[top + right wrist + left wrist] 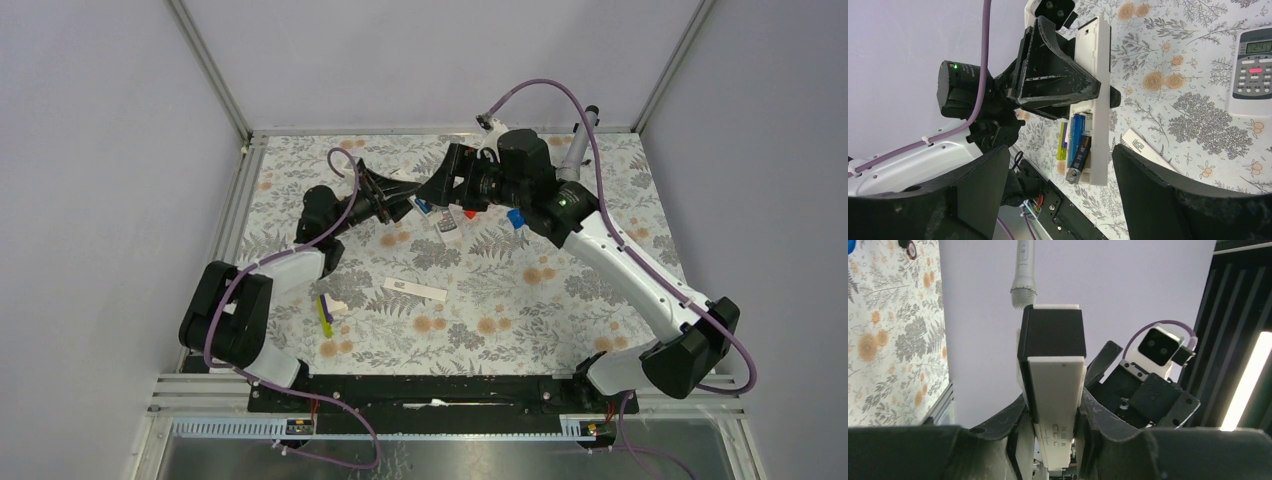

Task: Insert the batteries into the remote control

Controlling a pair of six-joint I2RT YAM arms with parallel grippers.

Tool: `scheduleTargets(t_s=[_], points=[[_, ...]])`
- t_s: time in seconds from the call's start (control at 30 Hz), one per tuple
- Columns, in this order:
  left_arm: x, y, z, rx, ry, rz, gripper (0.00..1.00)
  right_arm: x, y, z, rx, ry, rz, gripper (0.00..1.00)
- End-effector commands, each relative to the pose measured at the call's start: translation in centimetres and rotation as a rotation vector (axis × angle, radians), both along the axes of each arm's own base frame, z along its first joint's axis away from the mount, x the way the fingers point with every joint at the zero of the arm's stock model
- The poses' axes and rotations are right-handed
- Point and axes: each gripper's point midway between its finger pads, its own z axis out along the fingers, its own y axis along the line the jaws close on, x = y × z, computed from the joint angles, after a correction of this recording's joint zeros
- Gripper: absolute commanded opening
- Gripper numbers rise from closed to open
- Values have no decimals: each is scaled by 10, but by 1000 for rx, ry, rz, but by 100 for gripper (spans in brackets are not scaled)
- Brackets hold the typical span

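Clamping the long white plastic remote control [1102, 60], your left gripper [1053, 400] holds it above the floral table [1173, 115], centre of the right wrist view. You see the small blue cylindrical battery [1077, 135] and small black cylindrical battery [1081, 156] side by side in its open bay [1094, 145], lower centre. A light-grey buttoned handset [1253, 70] lies upper right. Your right gripper [1060, 165] gapes wide, holding nothing

White arm shells [630, 262] with black joints [690, 355]; purple cables [560, 88]; green wrist light [562, 201]; black wedge-shaped end effector fingers [1168, 195]
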Motion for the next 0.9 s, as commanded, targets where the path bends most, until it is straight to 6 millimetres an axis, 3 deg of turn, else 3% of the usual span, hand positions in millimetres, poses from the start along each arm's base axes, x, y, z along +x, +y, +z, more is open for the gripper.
scheduleTargets(t_s=[0.0, 0.5, 0.87], points=[[-6, 13, 50, -111, -93, 52, 4, -4, 0, 25, 81, -55, 2, 83], [-3, 20, 66, -172, -39, 97, 4, -8, -3, 51, 285, -143, -26, 83], [-4, 24, 71, -186, -29, 111, 4, -5, 0, 42, 278, -134, -20, 56]])
